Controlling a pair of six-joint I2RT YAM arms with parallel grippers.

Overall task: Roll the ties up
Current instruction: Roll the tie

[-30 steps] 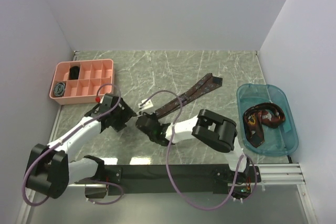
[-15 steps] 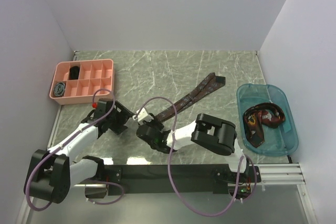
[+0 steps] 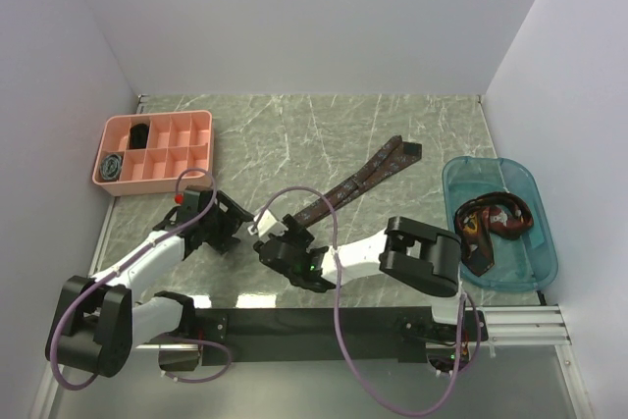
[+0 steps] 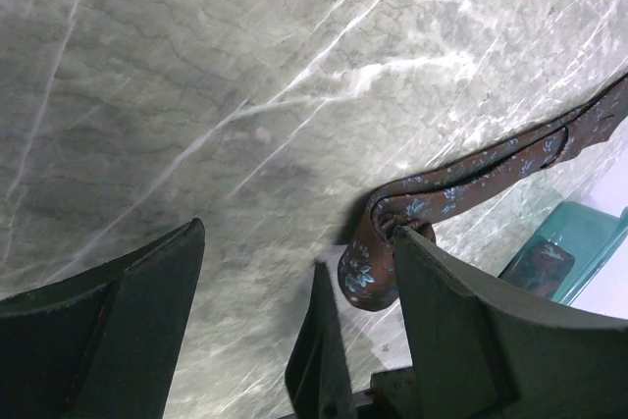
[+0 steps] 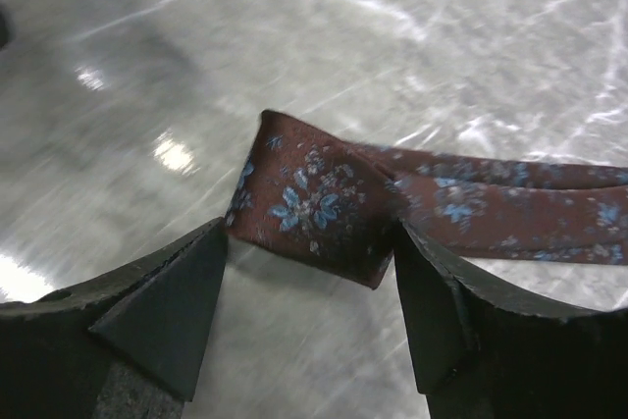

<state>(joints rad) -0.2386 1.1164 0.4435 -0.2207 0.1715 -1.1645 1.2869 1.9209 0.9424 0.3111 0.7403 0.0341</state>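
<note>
Right gripper [image 5: 309,235]: just sprung wide — tie [image 5: 314,205] end released, fold barely started
Left gripper [image 4: 296,233]: wide open, empty

You get the top view from above and behind the arm bases [image 3: 177,316], looking steeply down on the whole desk [image 3: 392,125]. Both wrist views sit low and close over it, looking out between their own fingers [image 4: 108,321]. All three share the tie [image 5: 314,198]; its folded end sits mid-frame at the right wrist.

From above, the right gripper [image 3: 282,235] hides the near end of the maroon tie [image 3: 359,178].
</note>
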